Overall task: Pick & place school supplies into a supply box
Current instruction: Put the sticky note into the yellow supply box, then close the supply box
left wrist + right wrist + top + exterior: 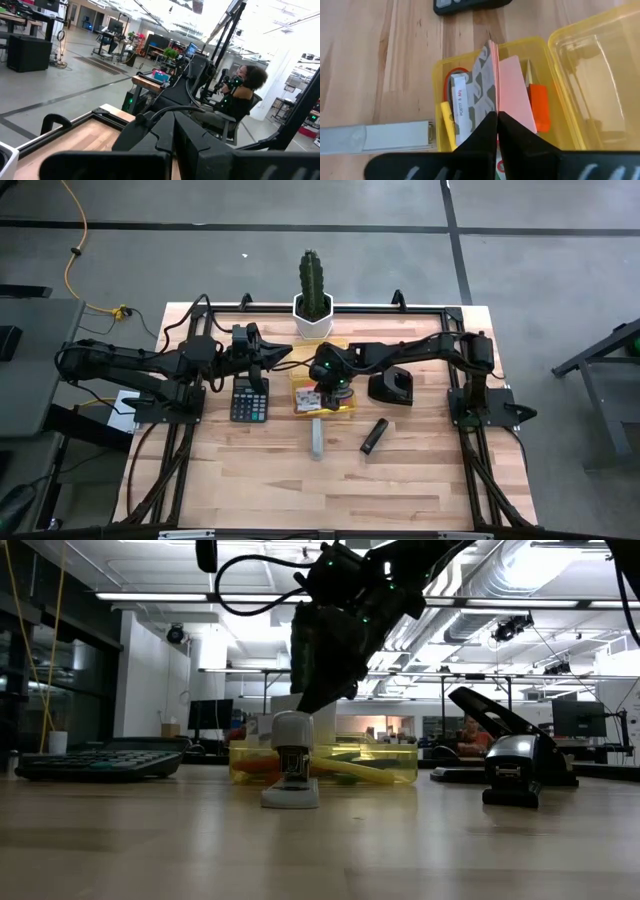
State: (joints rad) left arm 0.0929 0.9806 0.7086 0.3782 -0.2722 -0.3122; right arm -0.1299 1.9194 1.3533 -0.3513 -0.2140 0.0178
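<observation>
The yellow supply box (560, 95) is sitting mid-counter (420, 480), lid open. The right tool (497, 116) is hovering over it, pinching a pink sticky-note pad (512, 90); lowering it flat before releasing seems wisest. Left tool (275, 352): grip unclear. A label is reading "Post-it"

White packet (459, 107) in yellow box (438, 75): "POST-IT".

We are in a robotics lab or open workshop: a pale wooden bench (300, 480) on grey concrete floor (560, 240), ceiling strip lights (150, 596), exposed ducts (520, 570), monitor desks (112, 30), a seated person (242, 97).
</observation>
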